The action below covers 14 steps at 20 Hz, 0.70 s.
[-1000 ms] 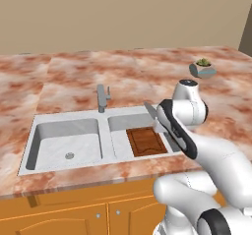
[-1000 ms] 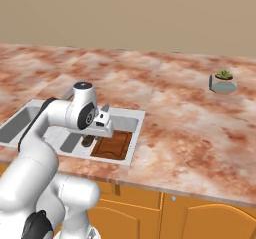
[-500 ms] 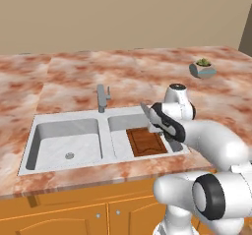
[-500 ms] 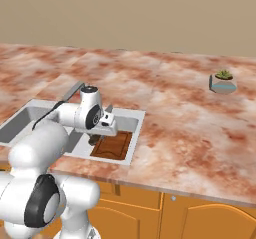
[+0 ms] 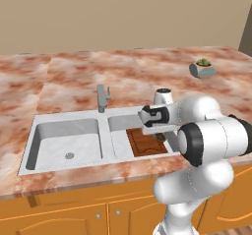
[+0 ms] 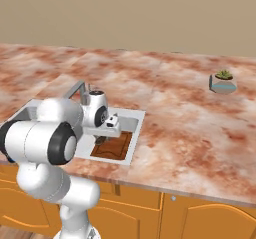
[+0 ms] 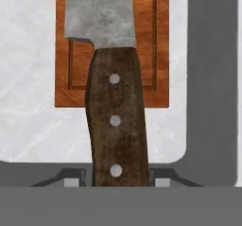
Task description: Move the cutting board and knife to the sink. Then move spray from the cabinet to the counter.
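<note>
in the left base view the white arm reaches over the right basin of the rectangular white marble-textured sink [image 5: 74,148], its hand [image 5: 161,136] hanging just above the flat dark brown wooden cutting board [image 5: 145,141] that already lies on the basin floor; the marbled reddish-brown and cream stone counter [image 5: 74,81] runs all round, with a small potted succulent [image 5: 202,68] well apart at the back right. in the right base view the same hand [image 6: 102,139] sits over the board [image 6: 114,146], and the blade is hard to make out from here, so judge height from the other side. in the hand view the kitchen knife [image 7: 113,102], grey steel blade and dark riveted handle, is clamped by its handle between the two fingertips [image 7: 71,181], pointing away over the board with the pale basin floor around it. the step in hand looks like setting the knife down in the sink: lower slowly until the blade nearly lies flat on the board, keep it level, then let go and lift straight up so the handle does not drag. the risk is dropping from height and bouncing the knife.
</note>
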Tool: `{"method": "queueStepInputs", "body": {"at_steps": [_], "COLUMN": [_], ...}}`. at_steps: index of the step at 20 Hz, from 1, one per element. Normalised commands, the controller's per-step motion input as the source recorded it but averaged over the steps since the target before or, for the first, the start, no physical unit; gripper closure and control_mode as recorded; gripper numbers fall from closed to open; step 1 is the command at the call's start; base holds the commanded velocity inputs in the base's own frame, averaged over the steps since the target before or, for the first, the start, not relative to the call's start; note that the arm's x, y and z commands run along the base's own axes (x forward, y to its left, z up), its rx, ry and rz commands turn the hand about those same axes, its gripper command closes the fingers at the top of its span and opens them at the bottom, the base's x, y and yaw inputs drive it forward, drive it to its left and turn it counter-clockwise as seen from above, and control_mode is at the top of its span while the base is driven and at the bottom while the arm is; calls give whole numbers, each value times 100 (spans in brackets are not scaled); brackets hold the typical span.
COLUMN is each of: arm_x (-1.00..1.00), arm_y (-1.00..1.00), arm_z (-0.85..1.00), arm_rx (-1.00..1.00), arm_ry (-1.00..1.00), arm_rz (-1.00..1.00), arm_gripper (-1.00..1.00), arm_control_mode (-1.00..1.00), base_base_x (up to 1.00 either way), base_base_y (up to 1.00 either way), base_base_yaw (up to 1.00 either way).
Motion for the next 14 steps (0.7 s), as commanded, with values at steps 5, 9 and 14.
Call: {"method": "queueStepInputs", "body": {"at_steps": [5,9,14], "arm_x": [48,28,13], "arm_y": [-1,-4,-8], "arm_z": [-42,-42,-47], "arm_rx": [0,0,0], "arm_ry": [11,4,1], "arm_rz": [-1,0,0], "arm_gripper": [100,100,100], "arm_control_mode": [-100,-100,-100], "base_base_x": [0,0,0], "base_base_y": [0,0,0], "base_base_yaw": [0,0,0]}}
